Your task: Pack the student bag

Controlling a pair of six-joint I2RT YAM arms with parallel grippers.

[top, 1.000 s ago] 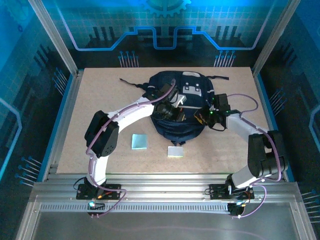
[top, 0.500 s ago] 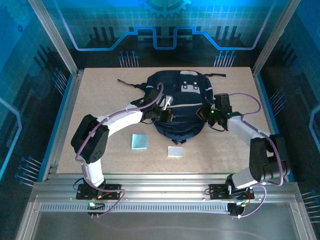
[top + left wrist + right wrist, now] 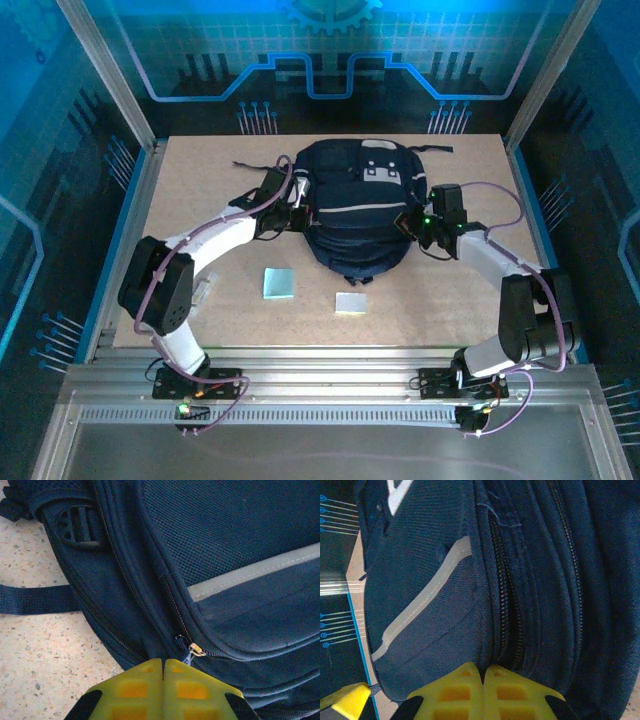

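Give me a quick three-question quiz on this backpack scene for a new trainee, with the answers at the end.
1. True or false: the backpack lies on the table with the left gripper at one side and the right gripper at the other.
2. How many small flat squares lie on the table, nearer the arm bases than the backpack? A one, B two, C four.
3. In the left wrist view, which small part sits right by the left gripper's shut tips?
Key: 1 true. 2 B. 3 the zipper pull.
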